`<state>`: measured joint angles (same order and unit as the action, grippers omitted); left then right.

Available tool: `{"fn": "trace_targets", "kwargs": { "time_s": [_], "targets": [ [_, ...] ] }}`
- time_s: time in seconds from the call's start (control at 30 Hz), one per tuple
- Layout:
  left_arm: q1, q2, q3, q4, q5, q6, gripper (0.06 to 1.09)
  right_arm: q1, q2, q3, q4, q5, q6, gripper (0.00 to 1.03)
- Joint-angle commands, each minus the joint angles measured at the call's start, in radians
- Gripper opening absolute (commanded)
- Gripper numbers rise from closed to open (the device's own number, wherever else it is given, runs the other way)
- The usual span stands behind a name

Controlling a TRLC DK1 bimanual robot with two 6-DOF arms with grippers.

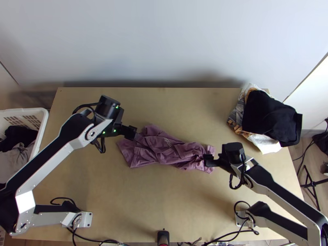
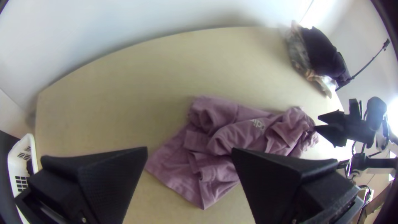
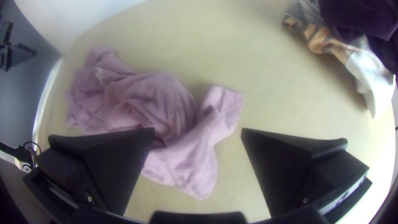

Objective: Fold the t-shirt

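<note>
A mauve t-shirt (image 1: 164, 149) lies bunched and wrinkled across the middle of the table, some lettering facing up. In the top view my left gripper (image 1: 130, 133) is over the shirt's upper left part; in the left wrist view the same gripper (image 2: 188, 166) stands open with its fingers wide apart above the cloth. At the shirt's right end is my right gripper (image 1: 209, 160); in the right wrist view this gripper (image 3: 198, 145) is open too, a loose flap of the shirt (image 3: 199, 145) showing between its fingers. Neither gripper holds cloth.
A pile of dark and patterned clothes (image 1: 268, 117) lies at the table's back right corner. A white basket (image 1: 39, 112) with clothes in it stands beyond the left edge. Bare wood (image 1: 164, 197) extends between the shirt and the near edge.
</note>
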<state>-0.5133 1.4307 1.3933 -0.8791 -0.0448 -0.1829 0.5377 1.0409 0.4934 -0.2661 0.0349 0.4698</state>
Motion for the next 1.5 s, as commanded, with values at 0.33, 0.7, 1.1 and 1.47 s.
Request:
{"fn": "trace_targets", "kwargs": {
  "time_s": [0.33,0.7,1.1,1.47],
  "targets": [
    [0.018,-0.032,-0.047,0.022,-0.001,0.002,1.04,0.088,-0.002,-0.03,-0.059,-0.072,0.036,0.91],
    [0.036,-0.026,-0.051,0.029,-0.001,0.0,1.04,0.131,0.057,-0.018,-0.058,-0.109,-0.008,0.39],
    [0.045,-0.035,-0.063,0.029,-0.001,0.002,1.04,0.081,0.015,0.168,-0.125,-0.109,-0.083,0.03],
    [0.062,-0.062,-0.12,0.04,0.0,-0.003,1.04,0.019,0.142,0.881,-0.252,-0.109,-0.16,0.03]
  ]
}}
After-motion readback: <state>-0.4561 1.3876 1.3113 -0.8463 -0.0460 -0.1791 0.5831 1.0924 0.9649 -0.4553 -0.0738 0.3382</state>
